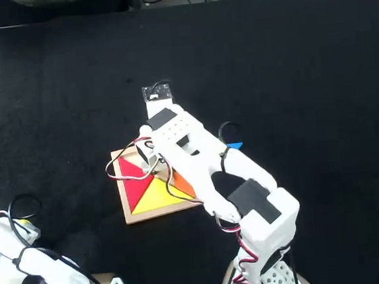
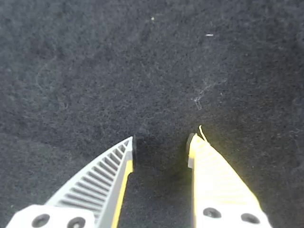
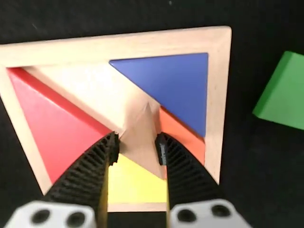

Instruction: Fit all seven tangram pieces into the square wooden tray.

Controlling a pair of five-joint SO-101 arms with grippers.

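The square wooden tray (image 1: 159, 214), centre-left in the high view, holds a red triangle (image 3: 52, 128), yellow triangle (image 3: 135, 183), blue triangle (image 3: 175, 83) and orange piece (image 3: 183, 135); its middle is bare, and a green block (image 3: 280, 95) lies outside. The right tool (image 3: 137, 143), nearly closed and empty above that gap, could dislodge seated pieces if lowered; the left tool (image 2: 161, 145) gapes empty.

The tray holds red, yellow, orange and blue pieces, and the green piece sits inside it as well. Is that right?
Not quite. The green piece lies outside the square wooden tray, on the black cloth beside it, as the right wrist view shows. The rest of the statement holds.
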